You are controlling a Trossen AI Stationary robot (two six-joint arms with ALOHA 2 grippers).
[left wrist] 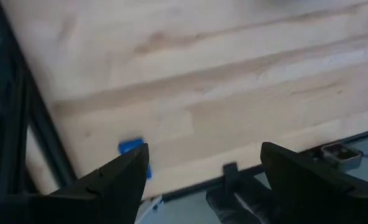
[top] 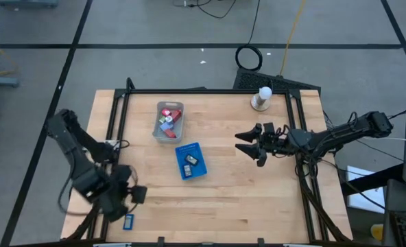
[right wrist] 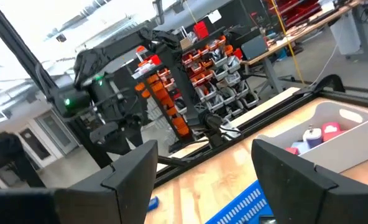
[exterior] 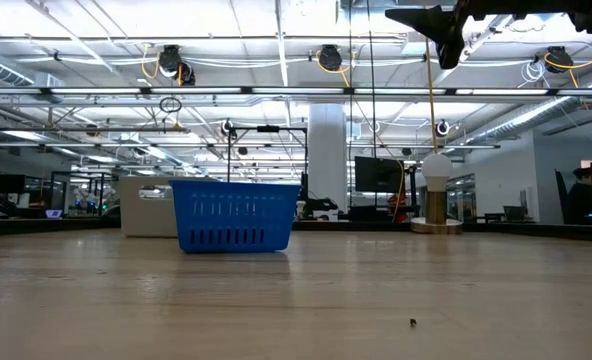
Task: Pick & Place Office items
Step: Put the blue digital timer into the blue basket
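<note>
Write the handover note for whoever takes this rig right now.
Left pincer: open, empty, raised at the table's near left corner, beside a small blue item on the wood.
Right pincer: open, empty, raised over the table's right half.
Grey tray: holds several red, pale blue and white items.
Blue basket: holds a couple of small pieces.
Left: the loose blue item.
</note>
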